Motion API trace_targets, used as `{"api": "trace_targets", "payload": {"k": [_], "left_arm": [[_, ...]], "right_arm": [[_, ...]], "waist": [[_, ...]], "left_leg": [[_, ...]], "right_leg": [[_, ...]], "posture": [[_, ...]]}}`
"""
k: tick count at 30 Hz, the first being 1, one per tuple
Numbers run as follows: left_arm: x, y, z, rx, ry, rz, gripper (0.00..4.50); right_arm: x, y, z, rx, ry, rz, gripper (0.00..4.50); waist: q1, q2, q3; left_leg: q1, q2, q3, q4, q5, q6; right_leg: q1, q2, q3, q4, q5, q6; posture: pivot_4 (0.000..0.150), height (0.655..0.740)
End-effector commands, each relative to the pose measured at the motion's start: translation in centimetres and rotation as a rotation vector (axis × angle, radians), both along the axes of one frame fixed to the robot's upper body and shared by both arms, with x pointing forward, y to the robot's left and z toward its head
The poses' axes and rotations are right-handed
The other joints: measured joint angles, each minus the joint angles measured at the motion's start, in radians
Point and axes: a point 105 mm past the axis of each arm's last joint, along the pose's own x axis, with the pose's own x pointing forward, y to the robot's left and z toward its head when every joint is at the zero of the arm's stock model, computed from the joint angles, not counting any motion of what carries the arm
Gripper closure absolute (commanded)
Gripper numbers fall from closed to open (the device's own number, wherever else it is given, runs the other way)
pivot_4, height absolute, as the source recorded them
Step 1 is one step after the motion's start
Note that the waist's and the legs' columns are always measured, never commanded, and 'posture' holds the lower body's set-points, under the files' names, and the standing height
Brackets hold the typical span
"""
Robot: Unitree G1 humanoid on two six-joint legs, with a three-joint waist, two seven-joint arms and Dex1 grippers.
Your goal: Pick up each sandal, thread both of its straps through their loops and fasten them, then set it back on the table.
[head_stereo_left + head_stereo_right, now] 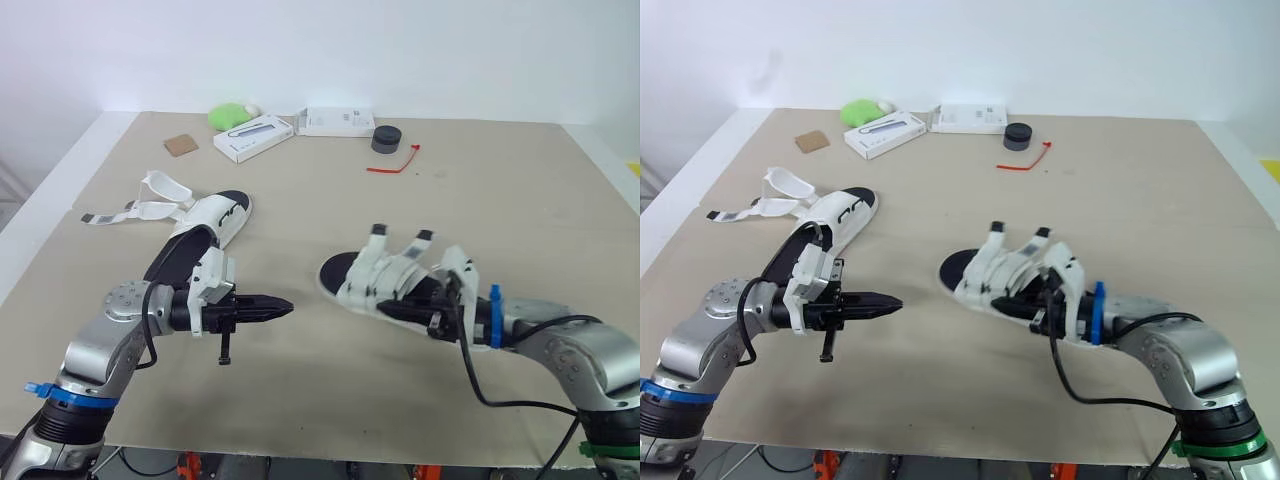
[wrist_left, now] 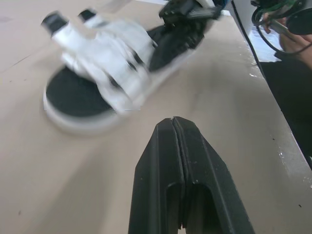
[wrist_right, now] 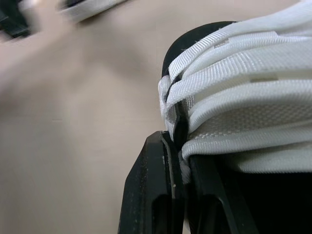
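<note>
1. I am pinching the near sandal [image 1: 385,280] with my right gripper [image 3: 178,146]. Its two fingers are pressing together on a band of white side webbing near the middle.
2. That sandal is lying on the table [image 1: 520,190], or just off it; I cannot tell which. Its long axis is running across me, with the bare black toe end pointing toward my left side and the heel end sitting against my right wrist.
3. My left gripper [image 1: 283,306] is hovering off the near sandal's toe end, apart from it. Its fingers are pressed together on nothing and are pointing along that long axis at the toe.
4. Two strap tabs [image 1: 374,240] are sticking up over the near sandal's middle. I cannot tell whether they are passing through their loops or are fastened.
5. The far sandal [image 1: 205,232] is lying well apart from the near sandal, beyond its toe end and on my left side. Its loose straps [image 1: 145,208] are trailing away from the near sandal and are plainly undone.
6. I am judging the next move by which arm is nearer. My left is the nearer one to both the toe end and the far sandal, and it needs to spread its fingers before taking either a tab or a strap.
</note>
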Motion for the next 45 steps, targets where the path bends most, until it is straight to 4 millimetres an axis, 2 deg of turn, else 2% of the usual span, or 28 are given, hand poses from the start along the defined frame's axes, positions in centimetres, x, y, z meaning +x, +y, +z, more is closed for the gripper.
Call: {"api": "trace_targets", "payload": {"k": [1,4,6,7,11,13,16,18,21,23,27,29,32,36,40,45], "left_arm": [[0.7,0.7,0.9,-0.041,-0.082,0.129,4.50],[1.9,0.8,0.3,-0.036,-0.111,0.233,4.50],[1.9,0.2,-0.1,-0.051,-0.093,0.233,4.50],[2.0,-0.1,-0.3,-0.058,-0.090,0.236,4.50],[2.3,-0.8,-0.6,-0.063,-0.091,0.251,4.50],[2.4,-1.1,-0.7,-0.066,-0.092,0.254,4.50],[2.4,-1.2,-0.7,-0.075,-0.090,0.259,4.50],[2.4,-1.3,-0.7,-0.086,-0.085,0.264,4.50],[2.4,-1.3,-0.6,-0.096,-0.077,0.265,4.50],[2.3,-1.4,-0.6,-0.098,-0.073,0.263,4.50],[2.3,-1.3,-0.4,-0.105,-0.062,0.257,4.50],[2.6,-1.0,-0.2,-0.117,-0.056,0.270,4.50],[3.0,-0.5,0.3,-0.146,-0.043,0.306,4.50],[3.9,1.5,1.0,-0.186,-0.024,0.443,4.50],[5.7,5.0,1.7,-0.255,0.005,0.706,4.50],[5.8,8.0,2.4,-0.288,0.004,0.905,4.50]], "right_arm": [[4.2,-7.6,4.0,-0.047,-0.191,-0.464,4.48],[6.1,-10.5,4.0,-0.045,-0.205,-0.688,4.48],[7.4,-11.4,3.3,-0.046,-0.183,-0.791,4.48],[7.9,-11.5,3.0,-0.042,-0.172,-0.827,4.48],[9.6,-11.3,2.2,-0.010,-0.130,-0.902,4.48],[10.1,-11.7,1.8,-0.008,-0.113,-0.958,4.48],[10.3,-11.9,1.8,0.064,-0.073,-0.959,3.32],[10.1,-11.8,1.9,0.069,-0.058,-0.928,2.23],[9.4,-11.8,2.6,0.084,-0.051,-0.867,0.86],[9.0,-11.8,3.1,0.091,-0.059,-0.833,0.86],[6.7,-11.8,5.7,0.077,-0.128,-0.694,0.86],[5.0,-11.1,6.4,0.053,-0.139,-0.585,0.86],[2.0,-9.2,6.3,-0.002,-0.131,-0.405,0.86],[-1.9,-4.6,7.2,-0.008,-0.212,-0.106,0.86],[-3.2,-0.1,7.0,0.014,-0.255,0.102,0.86],[-2.7,2.4,6.6,0.051,-0.264,0.192,0.86]], "waist": [[0.000,0.000,0.000],[0.001,0.000,0.000],[-0.005,0.000,0.000],[-0.007,0.001,0.000],[-0.019,0.001,0.000],[-0.023,0.001,0.000],[-0.022,0.001,0.000],[-0.021,0.001,0.000],[-0.021,0.001,0.000],[-0.021,0.001,0.000],[-0.021,0.002,0.000],[-0.021,0.002,0.000],[-0.020,0.002,0.000],[-0.025,0.002,0.000],[-0.024,0.001,0.000],[-0.020,-0.002,0.002]], "left_leg": [[0.000,0.000,0.001,0.000,0.001,-0.001],[-0.001,0.000,0.005,0.000,0.003,-0.001],[-0.001,0.001,0.008,0.000,0.003,-0.001],[0.000,0.002,0.011,-0.001,0.003,-0.001],[0.002,0.003,0.014,-0.001,0.003,-0.001],[0.002,0.003,0.014,-0.001,0.004,-0.001],[0.002,0.003,0.014,-0.001,0.006,0.001],[0.002,0.003,0.014,-0.001,0.008,0.004],[0.002,0.003,0.014,-0.001,0.008,0.005],[0.002,0.003,0.014,-0.001,0.008,0.005],[0.002,0.003,0.015,-0.001,0.008,0.005],[0.002,0.003,0.015,-0.002,0.008,0.006],[0.002,0.003,0.015,-0.002,0.007,0.007],[0.002,0.004,0.016,-0.001,0.007,0.007],[0.003,0.005,0.017,0.001,0.008,0.008],[0.002,0.005,0.017,0.004,0.009,0.007]], "right_leg": [[-0.001,0.000,0.001,0.000,0.001,0.000],[-0.004,0.000,0.006,0.000,0.005,0.000],[-0.005,0.002,0.009,0.000,0.006,-0.002],[-0.006,0.002,0.013,0.000,0.009,-0.005],[-0.006,0.004,0.016,0.000,0.010,-0.005],[-0.006,0.004,0.016,0.000,0.011,-0.004],[-0.006,0.004,0.017,0.000,0.013,-0.001],[-0.006,0.004,0.017,0.000,0.014,0.000],[-0.006,0.005,0.018,0.000,0.015,0.001],[-0.006,0.005,0.018,0.000,0.015,0.001],[-0.007,0.005,0.020,0.000,0.015,0.000],[-0.007,0.005,0.020,0.000,0.014,0.000],[-0.007,0.005,0.020,0.000,0.013,0.001],[-0.007,0.005,0.020,0.000,0.013,0.002],[-0.007,0.006,0.021,0.000,0.015,0.003],[-0.006,0.006,0.022,-0.001,0.017,0.000]], "posture": [[0.150,0.7400],[0.150,0.7400],[0.150,0.7400],[0.150,0.7400],[0.150,0.7400],[0.150,0.7400],[0.150,0.7400],[0.150,0.7400],[0.150,0.7400],[0.150,0.7400],[0.150,0.7400],[0.150,0.7400],[0.150,0.7400],[0.150,0.7400],[0.150,0.7400],[0.150,0.7400]]}}
